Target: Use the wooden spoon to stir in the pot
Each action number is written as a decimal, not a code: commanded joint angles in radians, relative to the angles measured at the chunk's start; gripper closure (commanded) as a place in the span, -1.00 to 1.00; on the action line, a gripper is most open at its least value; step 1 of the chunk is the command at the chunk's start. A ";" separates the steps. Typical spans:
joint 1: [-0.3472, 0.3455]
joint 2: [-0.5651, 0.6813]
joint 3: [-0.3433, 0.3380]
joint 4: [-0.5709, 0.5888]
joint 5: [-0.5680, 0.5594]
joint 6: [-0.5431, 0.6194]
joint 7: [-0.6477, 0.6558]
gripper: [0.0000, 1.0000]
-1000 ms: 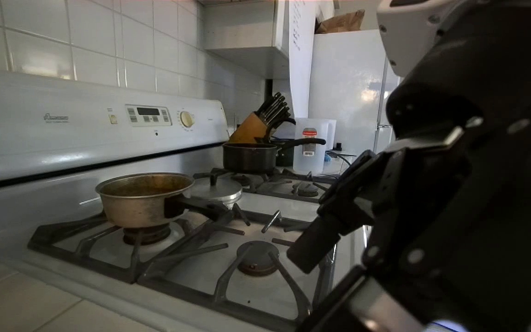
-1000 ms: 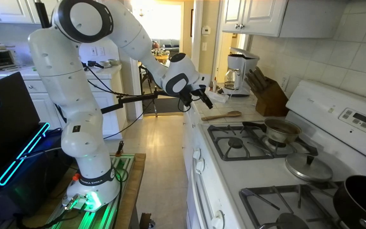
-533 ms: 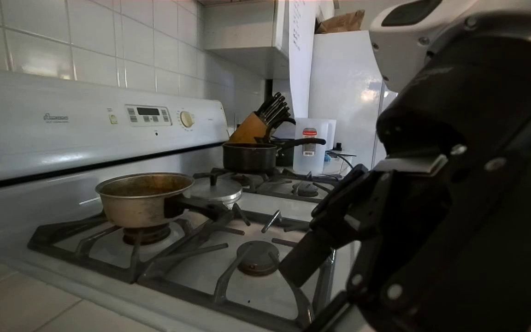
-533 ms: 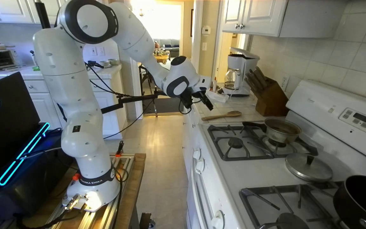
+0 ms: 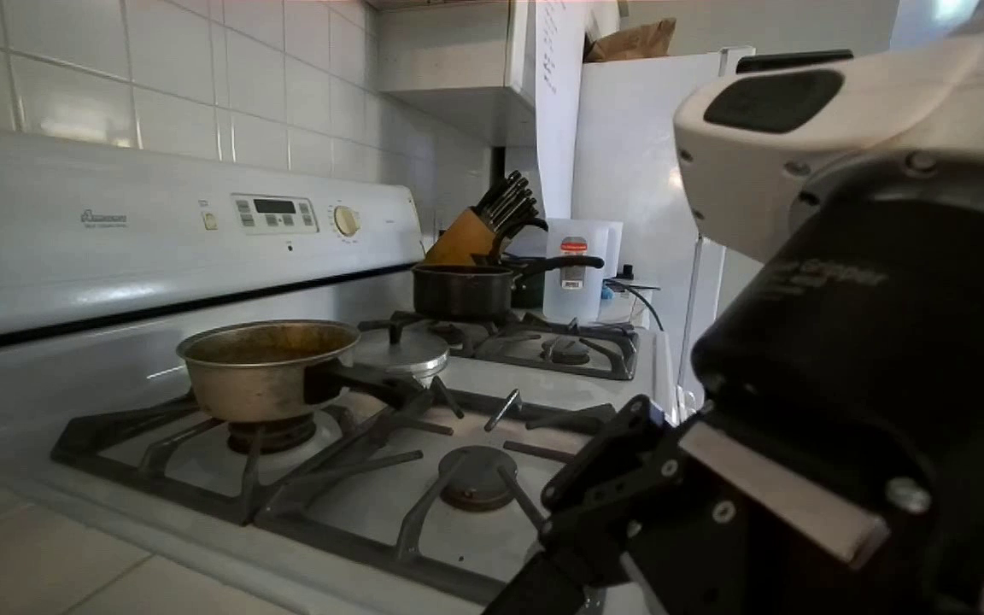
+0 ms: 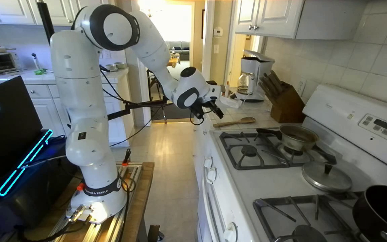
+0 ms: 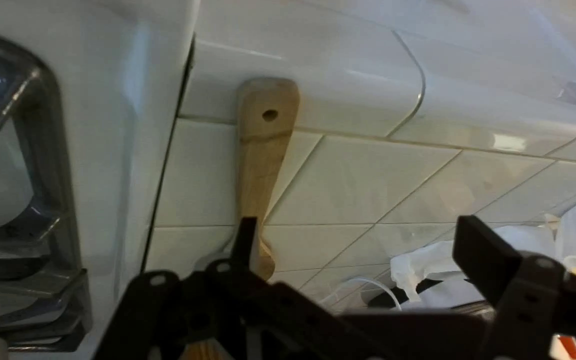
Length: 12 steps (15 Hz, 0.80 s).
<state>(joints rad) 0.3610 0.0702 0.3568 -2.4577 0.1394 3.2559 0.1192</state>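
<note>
In the wrist view the wooden spoon (image 7: 259, 170) lay flat on the tiled counter (image 7: 358, 180), just beside the stove (image 7: 103, 175), its handle running almost straight up that picture, holed end uppermost, and its bowl largely hidden behind one finger of the gripper (image 7: 358, 230). The fingers stood wide apart with nothing between them. Yet the handle lined up with the finger on the stove side, not with the gap — the relation that the coming grasp seemed to turn on. A shift toward the stove, then a descent, looked to be called for; the long axis ran crosswise to the closing direction, so little turning seemed needed. Coming down as it stood, that finger risked striking the wood.

In an exterior view the arm (image 6: 81, 87) reached over from its stand (image 6: 143, 188), elbow high, wrist bent and fingers slanting down. The gripper hung apart from the spoon; the bowl pointed toward the knife block (image 6: 284, 101).

In an exterior view the pot (image 5: 253, 389) sat on a rear burner (image 5: 283, 434) — no spoon in it yet. There the fingers ran off the lower edge, so their spread could not be told.
</note>
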 commanded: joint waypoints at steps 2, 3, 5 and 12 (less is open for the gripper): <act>-0.024 0.102 -0.018 0.078 -0.092 0.079 -0.055 -1.00; -0.028 0.116 -0.021 0.088 -0.104 0.087 -0.061 -1.00; -0.036 0.143 -0.030 0.103 -0.135 0.104 -0.084 -1.00; -0.024 0.206 -0.075 0.115 -0.154 0.112 -0.167 -1.00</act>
<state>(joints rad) 0.3258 0.2358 0.2986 -2.3648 0.0049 3.3419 -0.0174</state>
